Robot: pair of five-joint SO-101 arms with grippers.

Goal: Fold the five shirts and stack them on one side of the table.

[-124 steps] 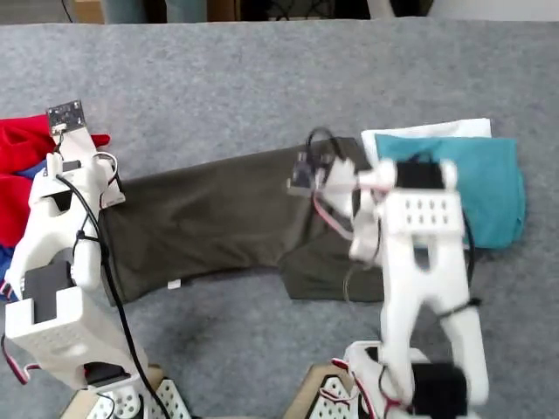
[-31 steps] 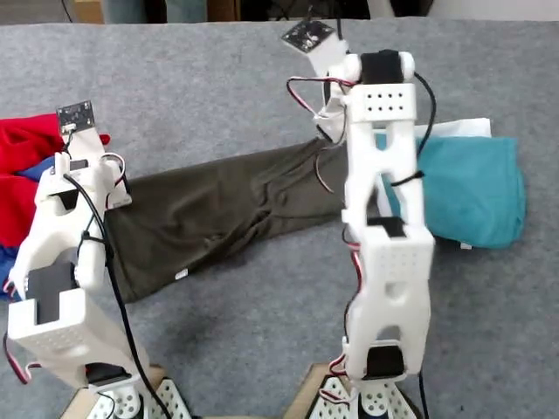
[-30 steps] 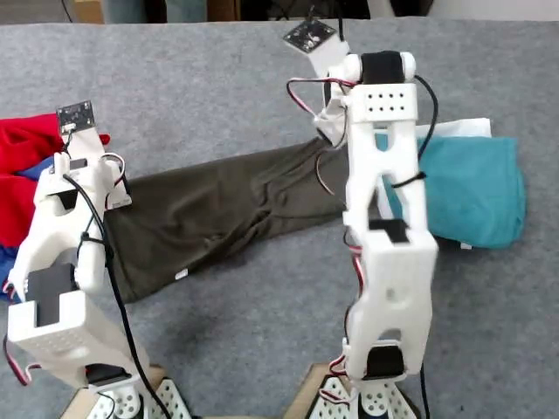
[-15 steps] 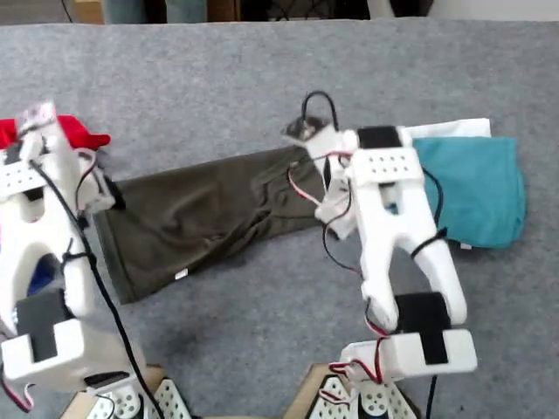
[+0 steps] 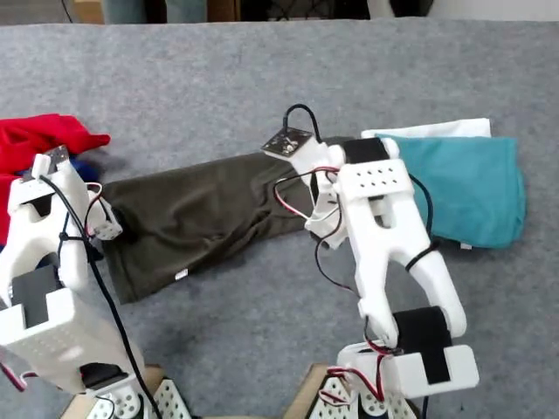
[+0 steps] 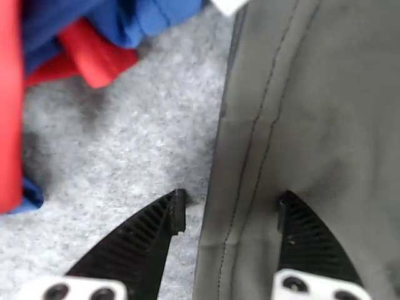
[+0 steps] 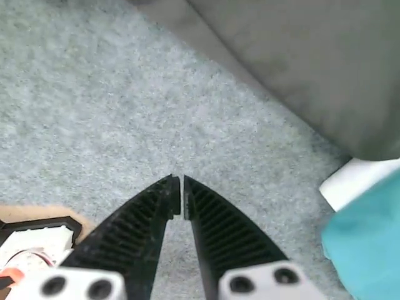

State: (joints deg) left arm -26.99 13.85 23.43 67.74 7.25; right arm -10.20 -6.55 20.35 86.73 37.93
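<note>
Back from its far reach, the right pincer [image 7: 181, 186] hangs clenched, empty; the left pincer [image 6: 231, 201] — spread wide — now straddles the hem of the olive shirt [image 5: 210, 209] on the desk [image 5: 262, 70], so another fold seems near.

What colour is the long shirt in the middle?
The shirt is dark olive green, clearest in the high view.

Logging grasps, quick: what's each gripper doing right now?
Left gripper: open, jaws straddling the edge of the olive shirt.
Right gripper: shut, empty, over the table.
</note>
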